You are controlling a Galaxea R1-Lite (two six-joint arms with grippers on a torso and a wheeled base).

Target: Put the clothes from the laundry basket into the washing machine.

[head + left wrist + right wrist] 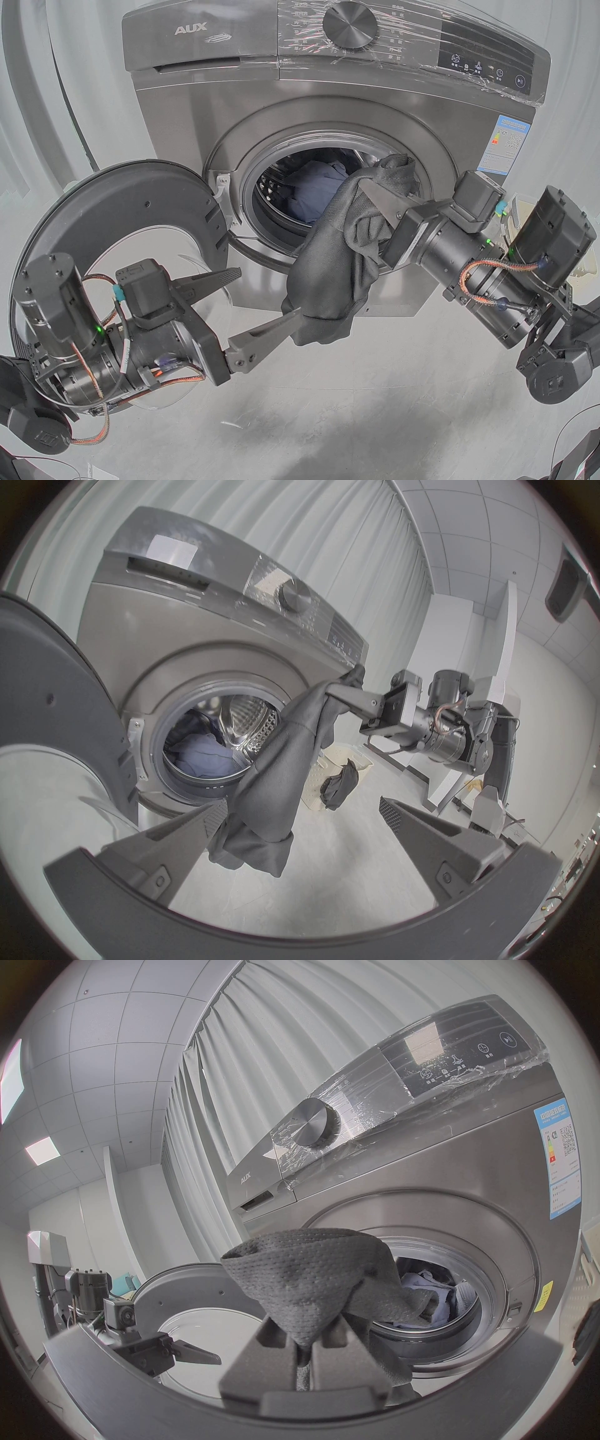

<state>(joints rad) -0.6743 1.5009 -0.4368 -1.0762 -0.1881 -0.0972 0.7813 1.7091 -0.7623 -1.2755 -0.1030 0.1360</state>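
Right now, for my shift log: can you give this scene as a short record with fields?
Door: open, swung to the robot's left
Drum: blue garment inside
Right gripper: shut on dark grey garment at the drum mouth; most of it hangs outside
Left gripper: open, low, beside the hanging hem
Laundry basket: on the floor, dark item over its rim

Dark grey garment [340,250], blue clothes [315,187], silver washing machine [187,112].

One washing machine [187,112], two hands [270,290] [377,189]
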